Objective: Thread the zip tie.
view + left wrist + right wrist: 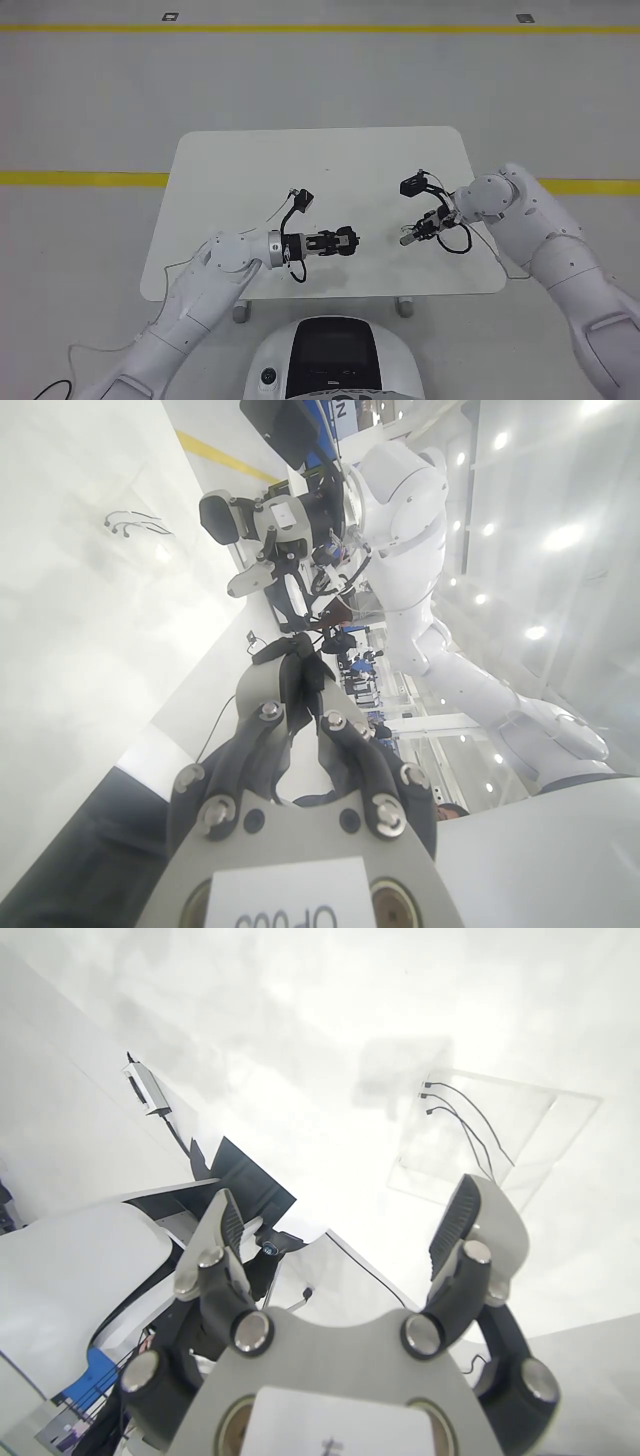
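Black and thread-thin, three zip ties lie side by side on a clear sheet that rests flat on the white table, and none of them is lifted yet. Judged from the two wrist views together, they sit between the grippers in the left-right sense but farther from the robot than either one. Each arm would therefore have to go toward the far edge to reach them. Their long axes run roughly left to right: the three small heads point left, and the tails curve off to the right, toward the right gripper. That gripper is spread wide with nothing between its ribbed pads. It looks the nearer of the two, so picking a tie up by its tail end seems the likelier start. The left gripper hovers over the near middle of the table with its fingers pressed together, and I cannot tell whether anything thin is pinched there. Counted: three ties, one sheet, two grippers.
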Robot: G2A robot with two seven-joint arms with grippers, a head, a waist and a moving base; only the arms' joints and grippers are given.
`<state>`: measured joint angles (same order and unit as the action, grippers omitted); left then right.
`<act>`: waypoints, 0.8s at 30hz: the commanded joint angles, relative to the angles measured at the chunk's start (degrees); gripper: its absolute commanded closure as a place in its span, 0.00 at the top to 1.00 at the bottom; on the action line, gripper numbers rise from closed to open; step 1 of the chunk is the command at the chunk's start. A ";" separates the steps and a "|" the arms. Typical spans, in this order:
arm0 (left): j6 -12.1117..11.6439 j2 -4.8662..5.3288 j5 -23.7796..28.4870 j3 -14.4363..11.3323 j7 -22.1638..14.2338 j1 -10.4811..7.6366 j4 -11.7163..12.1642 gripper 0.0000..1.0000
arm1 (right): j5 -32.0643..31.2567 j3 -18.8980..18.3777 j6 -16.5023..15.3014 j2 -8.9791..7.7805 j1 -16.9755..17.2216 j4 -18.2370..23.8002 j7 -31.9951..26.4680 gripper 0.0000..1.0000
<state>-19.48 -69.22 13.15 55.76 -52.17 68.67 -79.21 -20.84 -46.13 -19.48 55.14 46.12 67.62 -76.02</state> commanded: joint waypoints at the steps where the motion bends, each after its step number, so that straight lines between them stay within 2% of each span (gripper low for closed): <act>1: 0.00 0.00 0.00 0.00 0.00 0.00 0.00 0.00 | -0.02 -0.01 0.00 0.00 0.01 0.00 -0.01 1.00; 5: 0.00 0.00 0.00 0.00 0.00 0.00 0.00 0.00 | -3.03 0.44 0.00 -0.11 0.67 1.50 2.82 1.00; 9: 0.00 0.00 0.00 0.00 0.00 0.00 0.00 0.00 | -5.05 0.78 0.00 -0.26 -0.23 -0.19 4.99 1.00; 15: 0.00 0.00 0.00 0.00 0.00 0.00 0.00 0.00 | -9.49 3.78 0.00 -0.51 -1.54 -0.86 7.56 1.00; 20: 0.00 0.00 0.00 0.00 0.00 0.00 0.00 0.00 | -8.77 6.65 0.00 -1.48 -1.48 0.81 7.29 1.00; 24: 0.00 0.00 0.00 0.00 0.00 0.00 0.00 0.00 | -8.77 6.65 0.00 -1.48 -1.48 0.81 7.29 1.00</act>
<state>-19.48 -69.22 13.15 55.77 -52.17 68.67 -79.21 -29.58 -39.46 -19.48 53.65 44.64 68.45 -68.74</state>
